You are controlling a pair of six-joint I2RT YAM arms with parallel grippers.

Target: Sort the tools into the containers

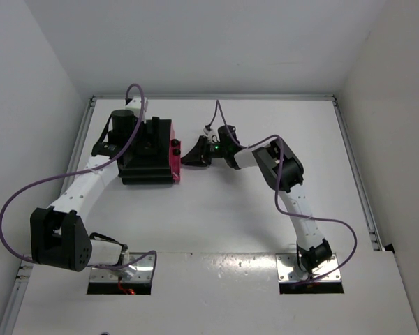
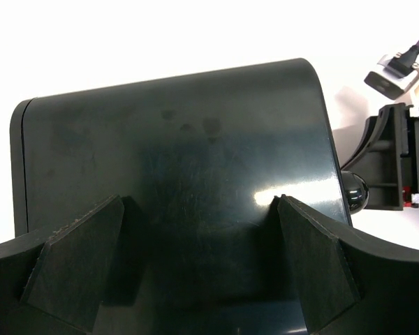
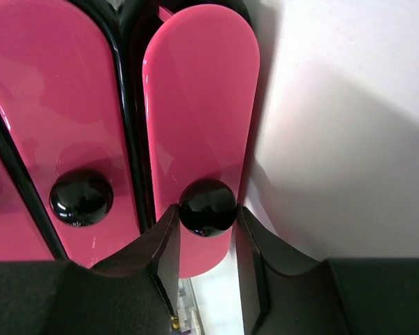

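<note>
Cabinet [image 1: 145, 173] in black left of centre on table [image 1: 230, 209] overhead, pink drawers [image 1: 174, 157] facing right gripper [image 1: 194, 155], left gripper [image 1: 152, 138] above its top, left wrist, jaws spread wide over glossy black top, right wrist, fingers [image 3: 164, 251] clamped on one drawer's round black knob [image 3: 207, 207]

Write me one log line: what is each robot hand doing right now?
left gripper: open, over black cabinet top | right gripper: closed on knob of pink drawer

Robotics lab cell: white table [image 1: 216, 216], plain white walls [image 1: 28, 105], cabled left arm [image 1: 91, 183] and right arm [image 1: 300, 209] on bolted base plates [image 1: 145, 262].
</note>
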